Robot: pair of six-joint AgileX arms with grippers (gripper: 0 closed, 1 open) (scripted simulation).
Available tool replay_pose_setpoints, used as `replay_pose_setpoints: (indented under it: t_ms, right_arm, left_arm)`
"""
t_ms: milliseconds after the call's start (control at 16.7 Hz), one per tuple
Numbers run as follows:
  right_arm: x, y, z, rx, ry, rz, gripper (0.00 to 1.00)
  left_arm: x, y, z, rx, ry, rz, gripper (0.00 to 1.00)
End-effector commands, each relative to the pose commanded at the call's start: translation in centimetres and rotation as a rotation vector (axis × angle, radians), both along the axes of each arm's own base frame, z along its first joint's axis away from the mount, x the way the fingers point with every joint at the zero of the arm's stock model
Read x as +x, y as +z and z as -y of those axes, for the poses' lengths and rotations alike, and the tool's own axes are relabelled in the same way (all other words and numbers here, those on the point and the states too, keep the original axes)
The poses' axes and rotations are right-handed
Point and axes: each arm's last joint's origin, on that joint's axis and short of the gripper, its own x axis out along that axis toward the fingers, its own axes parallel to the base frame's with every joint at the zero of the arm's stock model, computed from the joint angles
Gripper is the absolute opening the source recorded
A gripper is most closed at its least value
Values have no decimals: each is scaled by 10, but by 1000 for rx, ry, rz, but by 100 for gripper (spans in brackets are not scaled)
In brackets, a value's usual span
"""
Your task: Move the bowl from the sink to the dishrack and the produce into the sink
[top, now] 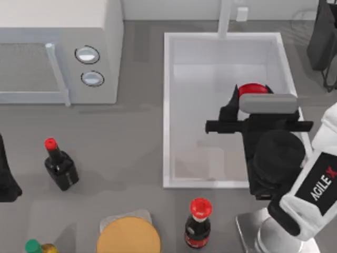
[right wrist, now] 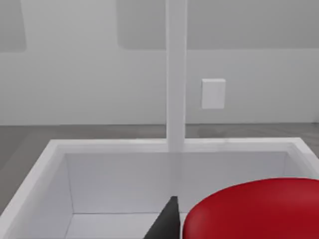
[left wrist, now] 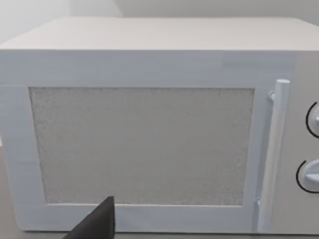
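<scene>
Bright even light, soft faint shadows, no glare, slightly soft

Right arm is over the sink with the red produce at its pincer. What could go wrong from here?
Right pincer holds the produce over the sink near its right rim; a sideways drift could knock the rim, or drop it outside. The grip is hidden, so it may slip early. Left pincer idles facing the microwave.

We've got our right gripper (top: 247,97) over the right side of the sink (top: 169,105), fingers either side of the produce (top: 251,89). Our left arm (top: 6,174) sits at the table's left edge, near a dark red-capped bottle (top: 59,164).
</scene>
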Motion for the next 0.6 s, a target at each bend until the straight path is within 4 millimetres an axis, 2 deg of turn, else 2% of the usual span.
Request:
replay_pose_setpoints:
  t_ms: [180, 420, 600]
  right_arm:
    - [-4, -13, 4, -7, -1, -9, 0]
    - [-4, -13, 4, -7, -1, -9, 0]
    - [-4, -13, 4, -7, -1, -9, 23]
  left_arm:
    - [0, 0, 0, 0, 0, 0, 100]
    - [0, 0, 0, 0, 0, 0, 100]
    - [0, 0, 0, 0, 0, 0, 100]
